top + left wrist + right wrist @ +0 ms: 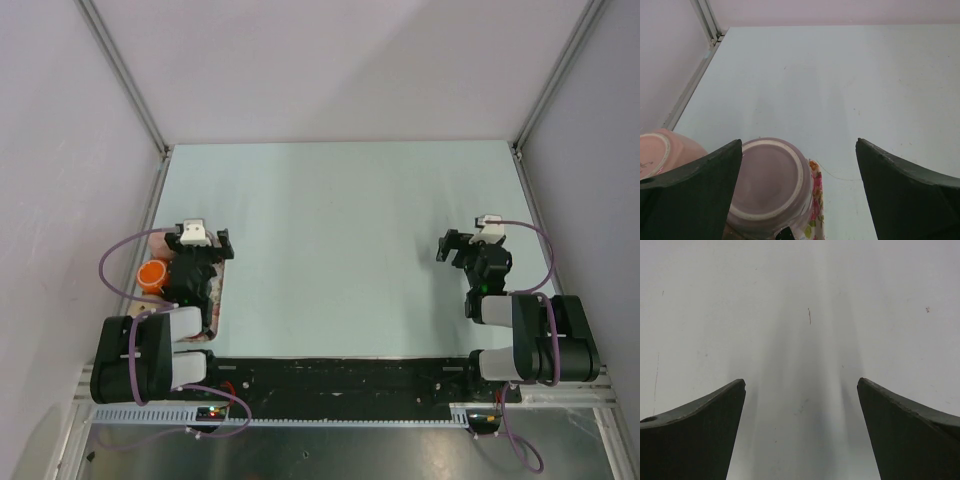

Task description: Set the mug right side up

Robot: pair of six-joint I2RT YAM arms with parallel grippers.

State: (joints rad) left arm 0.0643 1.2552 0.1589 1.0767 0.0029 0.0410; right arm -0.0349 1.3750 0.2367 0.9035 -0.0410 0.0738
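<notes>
A mauve mug [767, 180] stands upside down, its base ring facing up, on a floral tray [815, 205]. It sits between the fingers of my left gripper [799, 142], close to the left finger; the gripper is open and holds nothing. A second, pink mug [662, 150] also stands upside down just left of it. In the top view my left gripper [200, 242] hangs over the tray [222, 290] at the table's left edge and hides the mauve mug. My right gripper [470, 247] is open and empty above bare table at the right, also shown in the right wrist view [801, 381].
An orange cup [152, 272] sits on the tray's left side beside my left arm. A metal frame rail [690, 85] runs along the table's left edge next to the purple side wall. The pale table surface [340, 250] stretches between the two arms.
</notes>
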